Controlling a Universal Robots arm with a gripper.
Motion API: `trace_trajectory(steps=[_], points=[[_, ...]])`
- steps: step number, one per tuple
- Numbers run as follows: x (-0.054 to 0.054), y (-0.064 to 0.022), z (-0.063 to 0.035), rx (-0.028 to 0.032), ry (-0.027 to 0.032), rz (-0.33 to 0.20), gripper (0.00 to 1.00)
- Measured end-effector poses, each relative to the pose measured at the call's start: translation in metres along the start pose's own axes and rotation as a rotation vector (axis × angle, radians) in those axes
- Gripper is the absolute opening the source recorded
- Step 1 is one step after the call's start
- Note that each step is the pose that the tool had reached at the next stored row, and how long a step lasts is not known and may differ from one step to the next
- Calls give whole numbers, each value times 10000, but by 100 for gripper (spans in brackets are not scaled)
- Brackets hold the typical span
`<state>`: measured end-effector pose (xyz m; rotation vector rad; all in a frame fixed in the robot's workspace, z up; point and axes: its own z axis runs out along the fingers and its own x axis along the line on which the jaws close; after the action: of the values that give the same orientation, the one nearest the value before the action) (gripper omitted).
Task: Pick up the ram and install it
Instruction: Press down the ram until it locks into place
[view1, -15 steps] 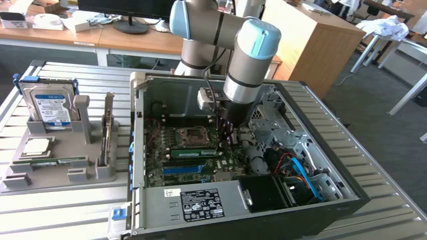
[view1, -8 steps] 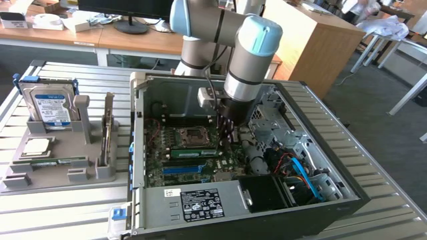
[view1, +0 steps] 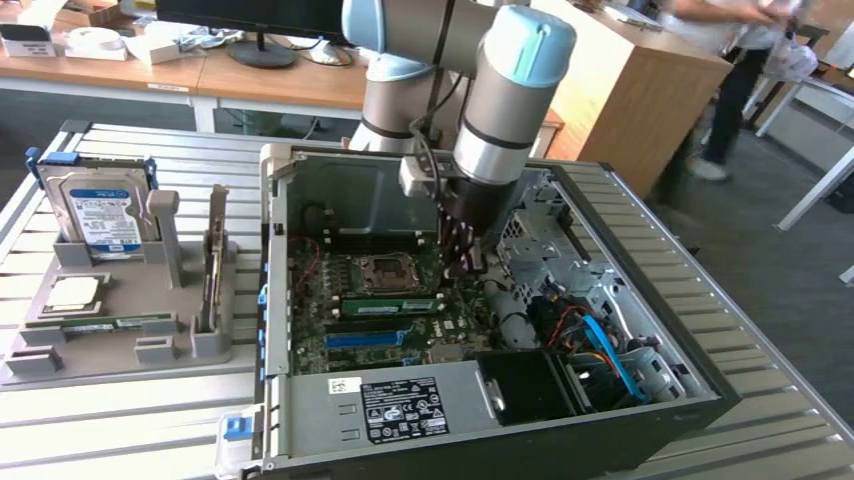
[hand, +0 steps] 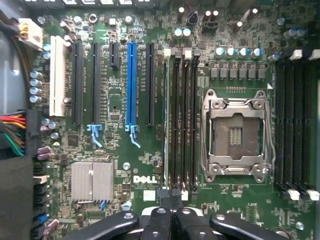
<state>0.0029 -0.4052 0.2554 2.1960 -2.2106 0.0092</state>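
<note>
Inside open metal case (view1: 574, 300), glossy green motherboard (hand: 125, 165), black gripper (hand: 172, 220) closed, empty, slim green ram (view1: 390, 305) seated just beside it.

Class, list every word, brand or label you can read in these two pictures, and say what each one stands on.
"DELL": white print on the motherboard, beside the heatsink.
Power supply label: black with white marks, too small to read.
Hard drive label: blue and white, text too blurred to read.
Tiny white print across the motherboard: unreadable.
</note>
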Motion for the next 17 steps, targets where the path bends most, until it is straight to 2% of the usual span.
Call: trace_trajectory(steps=[3,9,17], points=[[1,0,-46,0,-1,-1,10],[1,20,-46,1,-1,-1,10],[2,243,-30,4,0,-1,10]])
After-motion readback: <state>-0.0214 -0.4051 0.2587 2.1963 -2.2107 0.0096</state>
